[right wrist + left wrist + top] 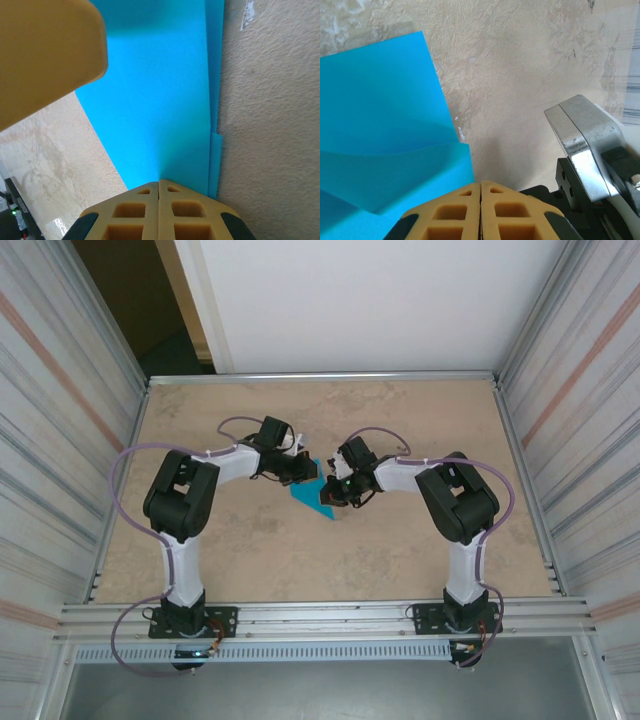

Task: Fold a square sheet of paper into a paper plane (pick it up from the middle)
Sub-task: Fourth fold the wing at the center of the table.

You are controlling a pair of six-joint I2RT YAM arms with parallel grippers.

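Right end effector (159, 183), jaws together, perhaps on creased teal paper (160, 100)

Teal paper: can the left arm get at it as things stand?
Probably yes: the left pincer, shut, sits right at the edge of the teal paper with nothing between them; it would need to open first.

Bright, even light throughout, only soft shadows, with faint glare on the glossy table (615, 75).
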